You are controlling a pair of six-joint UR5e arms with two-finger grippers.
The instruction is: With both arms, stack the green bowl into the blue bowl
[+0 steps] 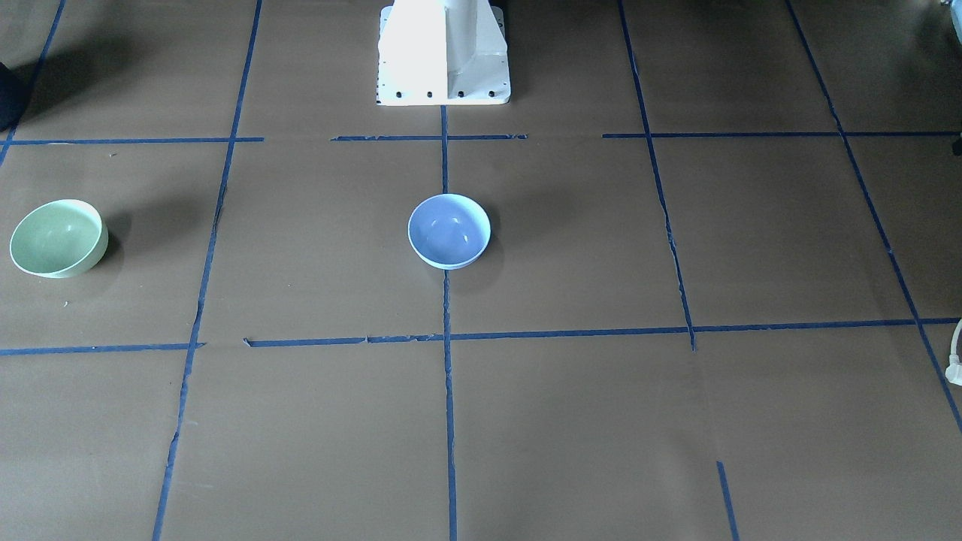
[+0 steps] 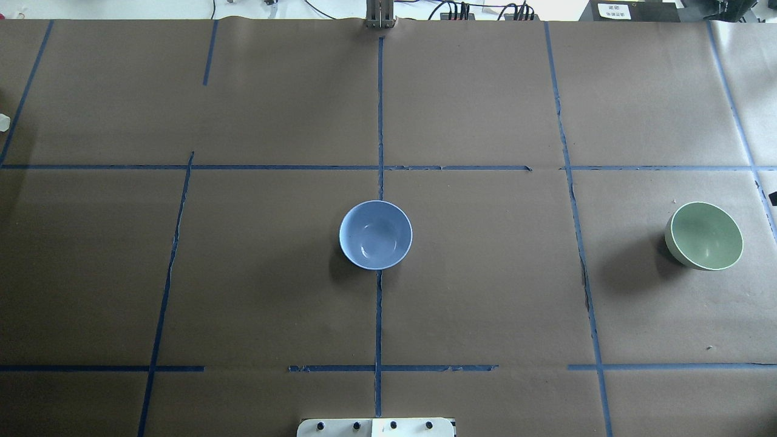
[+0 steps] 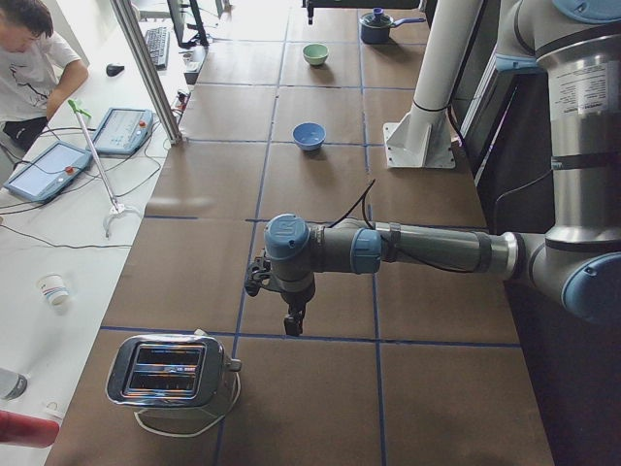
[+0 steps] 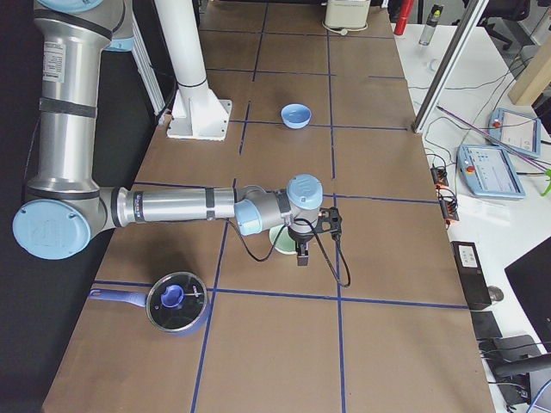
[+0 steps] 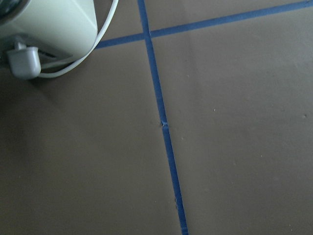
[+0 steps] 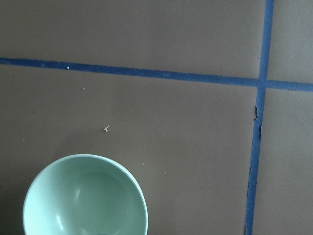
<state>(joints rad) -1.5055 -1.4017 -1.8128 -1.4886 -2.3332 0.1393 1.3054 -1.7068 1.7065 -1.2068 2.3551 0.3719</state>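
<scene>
overhead exterior: brown paper table (image 2: 485, 291), blue tape grid (image 2: 380, 121); left jaws, right jaws: cannot tell.

You have no text here that can be read. A white label (image 2: 613, 10) lies on a black box (image 2: 631, 12) past the far edge of the table (image 2: 485, 91), beyond the blue bowl (image 2: 376, 235) and to its right in the overhead view. Its print is too small to make out. The upright links of the left arm (image 3: 582, 194) and right arm (image 4: 69, 138) each carry a pale sticker (image 3: 582, 89), equally illegible.
</scene>
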